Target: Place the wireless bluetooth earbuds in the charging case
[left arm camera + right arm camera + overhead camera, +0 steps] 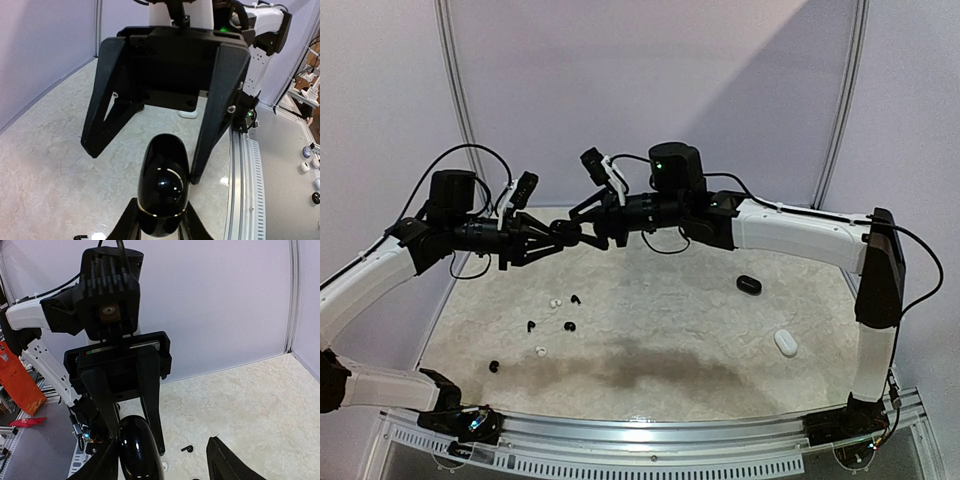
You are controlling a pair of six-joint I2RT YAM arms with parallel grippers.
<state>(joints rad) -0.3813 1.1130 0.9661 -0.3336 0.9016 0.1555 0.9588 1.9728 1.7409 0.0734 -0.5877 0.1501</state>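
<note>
We see the left tool (567,238) clamped on a glossy black charging case (162,185), held in the air above the bench (670,345). The right tool (144,162) faces it with its jaws apart, one finger just beside the case. The wireless bluetooth earbuds (569,326), black and white, lie scattered on the bench's left side.

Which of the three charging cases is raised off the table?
The glossy black charging case gripped by the left arm's fingers, in mid-air; the other black case and the white case lie on the table.
</note>
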